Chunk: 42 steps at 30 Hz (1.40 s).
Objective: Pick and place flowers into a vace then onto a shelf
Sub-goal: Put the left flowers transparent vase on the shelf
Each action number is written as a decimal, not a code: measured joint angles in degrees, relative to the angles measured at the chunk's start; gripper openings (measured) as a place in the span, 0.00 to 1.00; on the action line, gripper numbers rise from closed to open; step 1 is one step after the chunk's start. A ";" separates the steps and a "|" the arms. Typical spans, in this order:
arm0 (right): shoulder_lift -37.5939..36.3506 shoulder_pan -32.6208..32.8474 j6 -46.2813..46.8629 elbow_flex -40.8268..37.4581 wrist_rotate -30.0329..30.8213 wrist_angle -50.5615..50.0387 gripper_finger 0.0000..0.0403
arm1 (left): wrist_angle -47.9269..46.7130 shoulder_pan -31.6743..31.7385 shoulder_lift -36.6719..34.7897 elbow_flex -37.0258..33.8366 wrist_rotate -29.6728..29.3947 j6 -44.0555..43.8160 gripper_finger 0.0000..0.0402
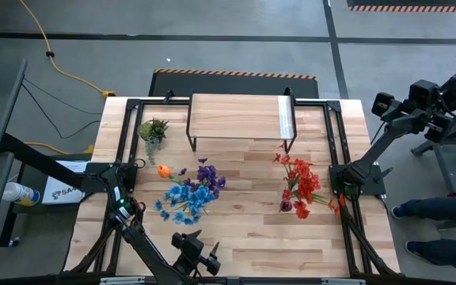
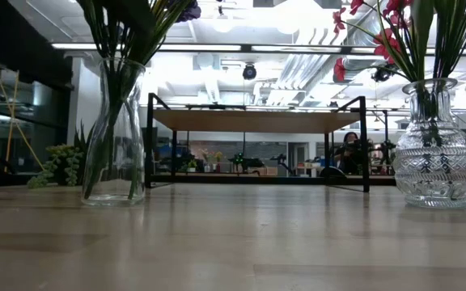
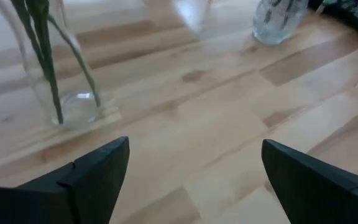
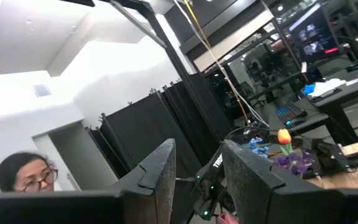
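On the pale striped-wood worktop (image 1: 244, 229), the left clear smooth glass vase (image 2: 113, 133) holds blue, purple and one orange artificial flowers (image 1: 190, 190). The right clear cut-pattern glass vase (image 2: 436, 149) holds red artificial flowers (image 1: 301, 184). Far back stands the light-wood shelf with black metal legs (image 1: 240, 117), a small spiky green plant (image 1: 153, 131) left of it.

blue, purple and orange flowers (image 1: 188, 190) and red flowers (image 1: 301, 184) stand in glass vases before the empty light-wood shelf (image 1: 239, 115).

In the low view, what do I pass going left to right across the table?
Small spiky green plant → tall clear vase holding green stems → shelf, set farther back → round cut-glass vase with the red flowers.
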 joint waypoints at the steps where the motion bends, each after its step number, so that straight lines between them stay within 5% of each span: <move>1: 0.00 0.02 -0.07 0.00 -0.50 0.14 0.31 | 0.06 0.00 0.00 0.53 1.04 0.38 0.99; 10: 0.00 0.02 -0.07 0.00 -2.07 0.13 0.31 | 0.56 1.73 0.00 1.24 8.23 1.59 0.96; 16: 0.00 0.00 0.24 0.02 -1.92 1.54 0.31 | 0.39 3.46 0.00 1.24 14.62 11.82 0.98; 25: 0.00 0.01 -1.29 0.02 -2.09 2.97 0.31 | -0.97 2.85 0.00 0.71 -3.81 0.02 0.98; 34: 0.00 0.02 -1.96 0.02 -8.66 2.94 0.31 | -0.98 2.95 0.00 0.67 -9.22 -0.90 0.98; 42: 0.00 0.02 -0.62 0.02 -16.70 2.91 0.31 | -0.98 2.84 0.00 -1.23 -3.78 -5.04 0.98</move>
